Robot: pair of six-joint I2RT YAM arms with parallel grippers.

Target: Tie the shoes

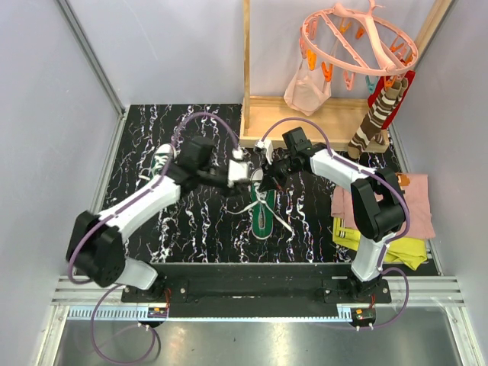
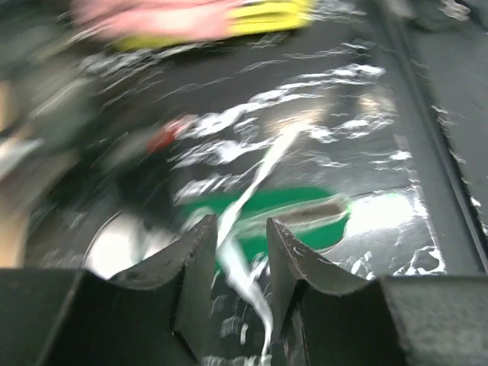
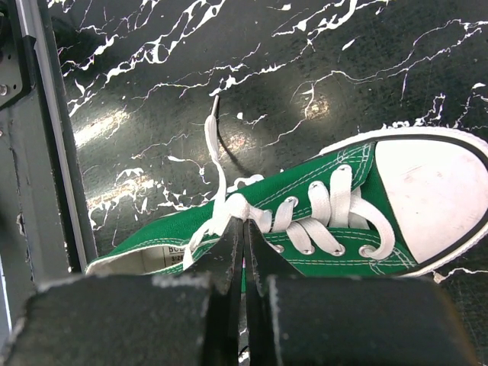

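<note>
Black right gripper [image 3: 244, 223] is pinched together on the lace [image 3: 213, 152] at the top eyelets of the green shoe [image 3: 305, 187]. That shoe lies directly under it, long axis heel-to-toe running off to the right in the wrist view. Left gripper [image 2: 240, 223] is apart, a white strand passing loosely between; view blurred. Both arms about equally near. Green canvas, white toe cap, no knot yet. Second shoe [image 1: 162, 160] sits far left on the desk [image 1: 305, 229].

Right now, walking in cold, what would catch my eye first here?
A green sneaker lies dead centre, being worked on from both sides. The right gripper is shut on its white laces near the tongue; the left gripper stands open around a loose strand. A pink clip hanger hangs back right.
</note>
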